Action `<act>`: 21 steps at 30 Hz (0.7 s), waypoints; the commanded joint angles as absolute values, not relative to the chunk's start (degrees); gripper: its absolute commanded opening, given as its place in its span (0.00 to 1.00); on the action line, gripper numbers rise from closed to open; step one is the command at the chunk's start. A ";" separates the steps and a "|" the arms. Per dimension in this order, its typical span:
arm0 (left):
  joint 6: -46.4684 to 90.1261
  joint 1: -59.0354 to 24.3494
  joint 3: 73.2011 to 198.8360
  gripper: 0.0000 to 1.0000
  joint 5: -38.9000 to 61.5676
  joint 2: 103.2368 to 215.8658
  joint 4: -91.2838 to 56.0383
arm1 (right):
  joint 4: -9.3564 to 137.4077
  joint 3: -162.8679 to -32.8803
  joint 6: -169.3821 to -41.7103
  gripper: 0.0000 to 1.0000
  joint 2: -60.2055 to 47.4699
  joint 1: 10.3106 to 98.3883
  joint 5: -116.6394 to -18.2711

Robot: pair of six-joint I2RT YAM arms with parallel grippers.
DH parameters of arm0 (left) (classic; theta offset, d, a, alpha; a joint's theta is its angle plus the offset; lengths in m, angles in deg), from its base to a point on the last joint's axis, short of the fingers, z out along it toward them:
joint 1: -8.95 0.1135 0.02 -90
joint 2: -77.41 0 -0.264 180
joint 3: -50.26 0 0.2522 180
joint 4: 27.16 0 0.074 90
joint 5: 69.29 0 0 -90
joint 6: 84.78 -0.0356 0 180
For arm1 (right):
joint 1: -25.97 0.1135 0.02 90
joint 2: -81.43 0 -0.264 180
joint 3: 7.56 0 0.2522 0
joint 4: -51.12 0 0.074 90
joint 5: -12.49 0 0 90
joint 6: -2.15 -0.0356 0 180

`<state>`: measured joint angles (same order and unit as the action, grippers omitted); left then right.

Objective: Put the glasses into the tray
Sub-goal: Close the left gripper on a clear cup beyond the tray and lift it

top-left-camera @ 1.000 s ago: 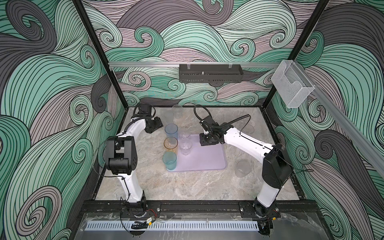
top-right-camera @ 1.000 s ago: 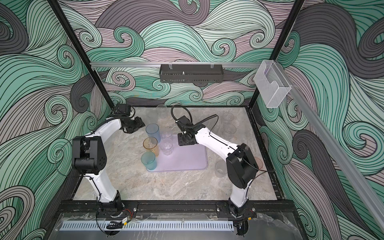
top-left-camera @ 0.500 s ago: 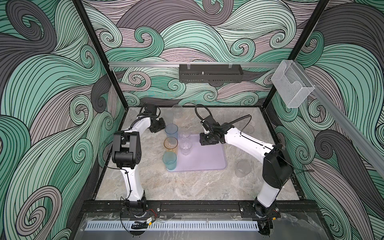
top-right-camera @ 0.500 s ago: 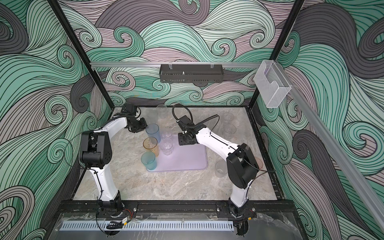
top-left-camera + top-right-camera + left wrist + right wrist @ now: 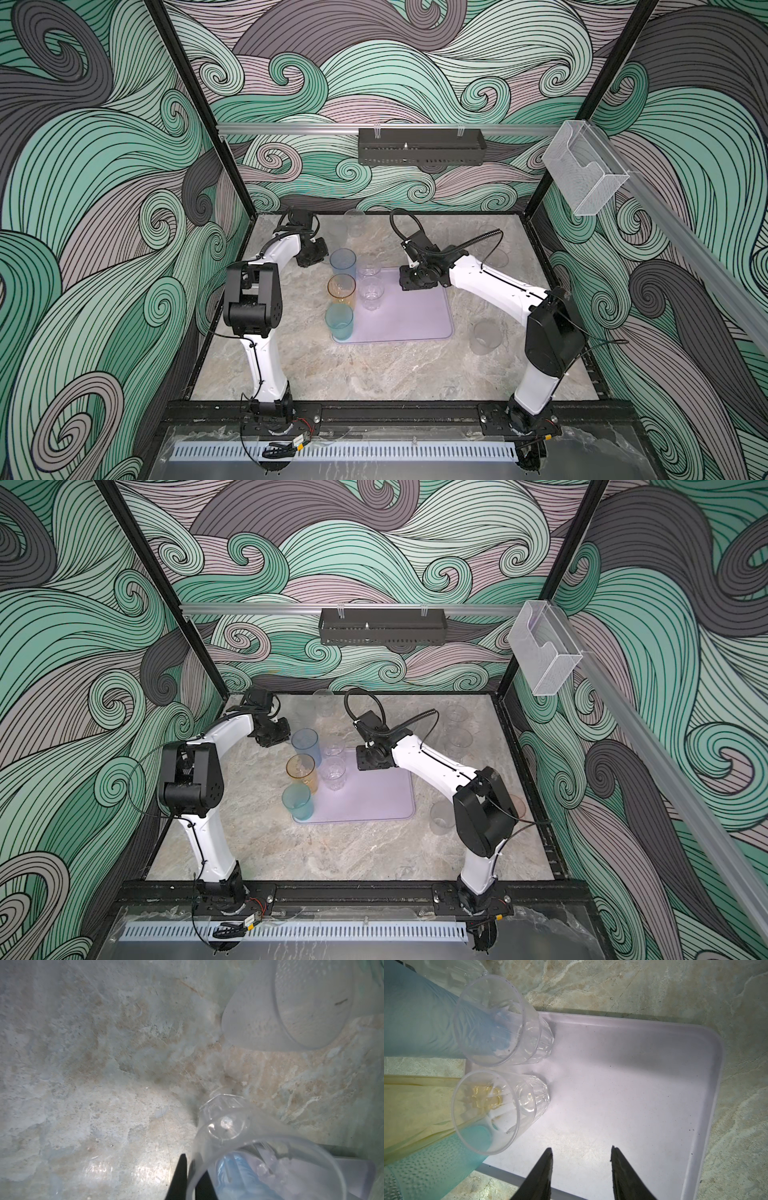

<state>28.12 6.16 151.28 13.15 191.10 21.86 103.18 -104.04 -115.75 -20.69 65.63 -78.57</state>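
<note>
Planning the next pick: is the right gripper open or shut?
Open: the right gripper hangs empty above the lavender tray, jaws apart.

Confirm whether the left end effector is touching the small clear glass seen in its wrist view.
Touching. The left wrist view shows the left end effector shut on the clear glass, its wall pinched between the dark fingers.

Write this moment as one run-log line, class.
left claw: shut on clear glass, off tray | right claw: open, empty, over tray
</note>
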 commanded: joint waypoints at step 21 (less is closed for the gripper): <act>32.20 10.19 147.59 0.00 19.82 175.52 26.57 | 103.55 -103.06 -116.83 0.47 -17.56 65.81 -78.16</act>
<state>30.46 8.98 147.87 18.36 180.13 25.56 103.16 -103.86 -116.36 -19.62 65.65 -78.48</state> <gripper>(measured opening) 0.066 0.467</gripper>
